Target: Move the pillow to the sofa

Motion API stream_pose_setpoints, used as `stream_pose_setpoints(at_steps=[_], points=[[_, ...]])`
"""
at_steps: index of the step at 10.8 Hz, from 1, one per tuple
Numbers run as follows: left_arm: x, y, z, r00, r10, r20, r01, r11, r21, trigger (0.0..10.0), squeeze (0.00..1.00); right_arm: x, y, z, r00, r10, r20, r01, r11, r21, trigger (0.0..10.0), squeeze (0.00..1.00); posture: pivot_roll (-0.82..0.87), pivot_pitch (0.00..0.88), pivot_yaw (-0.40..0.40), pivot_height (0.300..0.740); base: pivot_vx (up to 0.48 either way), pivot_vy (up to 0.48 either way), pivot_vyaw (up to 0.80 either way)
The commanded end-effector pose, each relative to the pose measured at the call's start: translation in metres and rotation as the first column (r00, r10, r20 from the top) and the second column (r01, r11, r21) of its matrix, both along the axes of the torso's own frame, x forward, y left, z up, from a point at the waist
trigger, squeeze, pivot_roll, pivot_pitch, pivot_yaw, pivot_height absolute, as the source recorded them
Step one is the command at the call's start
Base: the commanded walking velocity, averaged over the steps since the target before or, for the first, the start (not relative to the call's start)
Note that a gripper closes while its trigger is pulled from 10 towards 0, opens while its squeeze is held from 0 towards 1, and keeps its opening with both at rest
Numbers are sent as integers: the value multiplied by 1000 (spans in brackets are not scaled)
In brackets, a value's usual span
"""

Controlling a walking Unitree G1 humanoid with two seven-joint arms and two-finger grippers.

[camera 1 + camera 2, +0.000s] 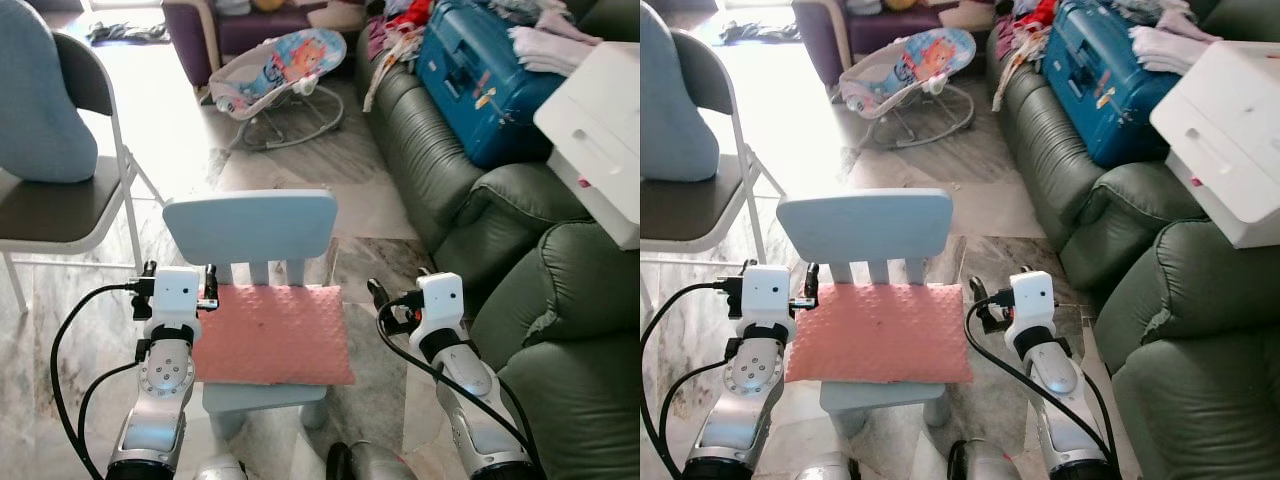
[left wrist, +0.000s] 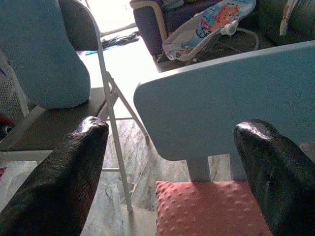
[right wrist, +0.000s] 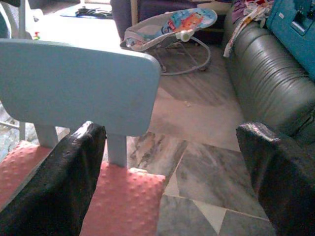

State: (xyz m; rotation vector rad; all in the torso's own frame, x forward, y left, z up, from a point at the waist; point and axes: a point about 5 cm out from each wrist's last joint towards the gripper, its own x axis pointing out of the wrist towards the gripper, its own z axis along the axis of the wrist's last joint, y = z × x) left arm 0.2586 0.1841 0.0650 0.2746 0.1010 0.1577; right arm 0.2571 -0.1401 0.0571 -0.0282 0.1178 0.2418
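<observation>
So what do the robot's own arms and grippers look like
Two silver metal arms, each ending in a white boxy wrist block. The left arm has a round silver joint disc with small holes. Black cables loop off both it and the right arm. Each gripper's fingers are thick, black and pebbly-textured, seen close in the wrist views.

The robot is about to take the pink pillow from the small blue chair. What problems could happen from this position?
The pillow lies against the chair's backrest, so a forward reach by the open left gripper or right gripper may bump the chair and push it away.

Both grippers stand beside the pillow's edges, not on it; a soft pillow may slip from a one-sided pinch.

The sofa nearby holds a blue suitcase and a white box, so free room there looks limited.
</observation>
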Motion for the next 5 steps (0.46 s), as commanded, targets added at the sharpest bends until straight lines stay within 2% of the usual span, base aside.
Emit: stream_pose_setpoints(at_steps=[1,5], points=[[1,1,4,1000,6,10,-6,1000,15,10000,0,-1,-2,2,1000,-3,3,3,1000,0,10000,0,6,104,-50,716,0,0,0],[1,1,3,1000,7,7,-7,1000,19,10000,0,-2,-1,0,1000,-3,-3,3,1000,7,10000,0,8,108,-46,661,0,0,0]])
